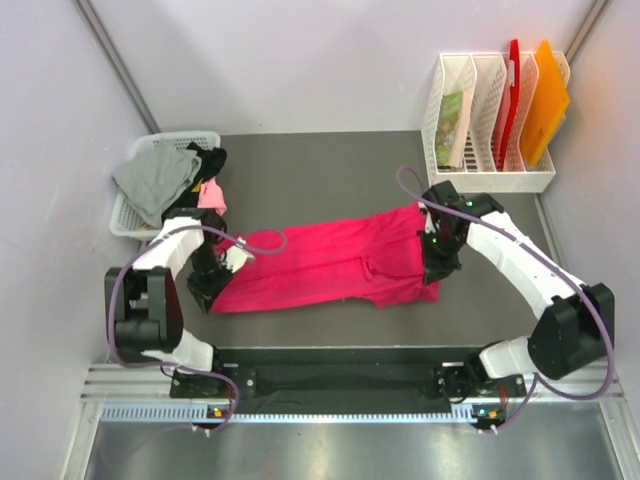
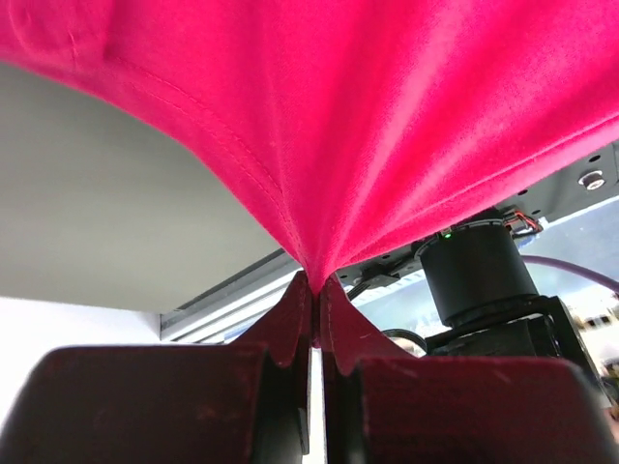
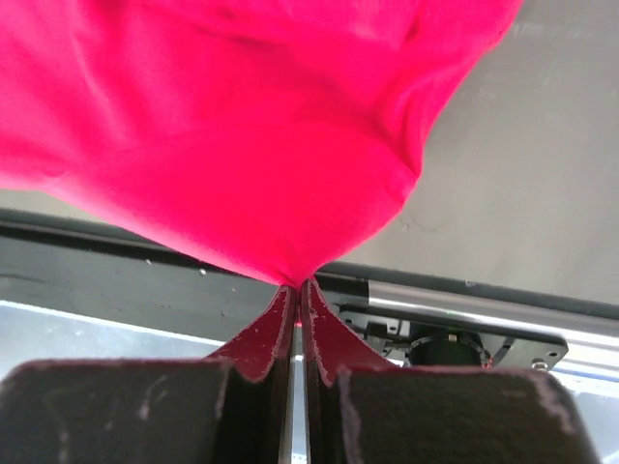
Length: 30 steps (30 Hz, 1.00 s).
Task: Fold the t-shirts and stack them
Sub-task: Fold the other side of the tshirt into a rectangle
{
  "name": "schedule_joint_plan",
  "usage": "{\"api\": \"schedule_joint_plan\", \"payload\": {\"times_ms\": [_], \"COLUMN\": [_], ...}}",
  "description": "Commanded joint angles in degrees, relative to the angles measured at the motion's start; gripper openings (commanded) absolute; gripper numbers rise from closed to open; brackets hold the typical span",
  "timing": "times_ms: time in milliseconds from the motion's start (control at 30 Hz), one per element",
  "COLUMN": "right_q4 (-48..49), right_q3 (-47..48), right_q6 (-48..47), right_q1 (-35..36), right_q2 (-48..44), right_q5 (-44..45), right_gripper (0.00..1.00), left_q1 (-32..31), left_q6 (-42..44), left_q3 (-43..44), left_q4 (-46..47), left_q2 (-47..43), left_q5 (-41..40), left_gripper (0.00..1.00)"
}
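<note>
Right now the crimson t-shirt (image 1: 330, 262) lies stretched left-to-right across the table (image 1: 320, 165) centre, held at both ends. At the left end the left gripper (image 2: 311, 288) pinches the stitched hem, fingers pressed tight on cloth. At the right end the right gripper (image 3: 295, 288) does likewise on a bunched corner. Risks, imo: both are thin tip pinches, so cloth could slip out w/ any hard pull apart. Uneven travel btw arms would skew the fold, and the loose sleeve may tuck under.

crimson t-shirt (image 1: 320, 262): soft matt cloth | basket (image 1: 122, 218): white plastic mesh
</note>
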Motion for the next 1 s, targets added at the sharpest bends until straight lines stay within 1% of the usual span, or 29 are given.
{"api": "schedule_joint_plan", "payload": {"times_ms": [0, 167, 333, 367, 400, 433, 500, 567, 633, 667, 733, 767, 800, 867, 967], "right_q4": [1.8, 2.5, 4.6, 5.0, 5.5, 6.4, 7.4, 8.6, 9.4, 10.1, 10.8, 11.5, 11.8, 12.2, 12.8], "right_q3": [6.7, 13.9, 18.7, 19.1, 19.2, 19.7, 20.1, 20.7, 21.0, 21.1, 21.3, 21.3, 21.5, 22.1, 23.4], "right_q6": [0.0, -0.5, -0.4, -0.3, -0.4, -0.3, -0.2, -0.3, -0.4, -0.5, -0.6, -0.6, -0.6, -0.6, -0.6], "right_q1": [-0.7, -2.4, -3.8, -4.0, -4.3, -4.3, -4.5, -4.5, -4.6, -4.7, -4.7, -4.8, -4.8, -4.8, -5.1], "right_q2": [3.8, 9.1, 13.3, 14.7, 15.5, 16.0, 17.9, 20.0, 21.4, 22.8, 24.6, 25.1, 25.6, 26.9, 28.5], "right_q5": [2.2, 2.8, 2.7, 2.7, 2.7, 2.7, 2.4, 2.3, 2.6, 2.7, 2.8, 2.8, 2.9, 2.9, 2.5], "right_gripper": [0.00, 0.00, 0.00, 0.00, 0.00, 0.00, 0.00, 0.00, 0.00, 0.00, 0.00, 0.00, 0.00, 0.00, 0.00], "left_q1": [0.2, 0.2, 0.3, 0.3, 0.3, 0.3, 0.4, 0.4, 0.4, 2.1, 2.6, 2.7, 2.7, 2.7, 1.9], "left_q6": [-0.5, -0.2, -0.3, -0.3, 0.0, 0.1, 0.4, 0.4, 0.1, -0.2, -0.8, -1.1, -1.3, -1.4, -2.5], "left_q3": [4.5, 11.4, 17.3, 17.8, 18.3, 18.8, 19.5, 20.5, 21.9, 22.5, 24.5, 25.1, 25.8, 28.2, 31.2], "left_q4": [5.0, 7.3, 7.9, 7.9, 8.1, 8.6, 8.9, 9.5, 9.6, 9.7, 9.6, 9.5, 8.7, 7.2, 3.4], "left_q2": [5.9, 14.9, 20.6, 22.2, 22.9, 23.4, 24.8, 25.9, 26.5, 26.6, 26.2, 25.3, 24.7, 22.1, 18.8], "left_q5": [-0.5, -0.5, -0.5, -2.3, -2.7, -3.7, -4.7, -6.5, -7.8, -8.8, -10.3, -11.0, -11.5, -10.7, -7.5], "left_gripper": [0.03, 0.02, 0.02, 0.02, 0.04, 0.08, 0.10, 0.27, 0.60, 0.61, 0.61, 0.83, 0.99, 0.99, 0.99]}}
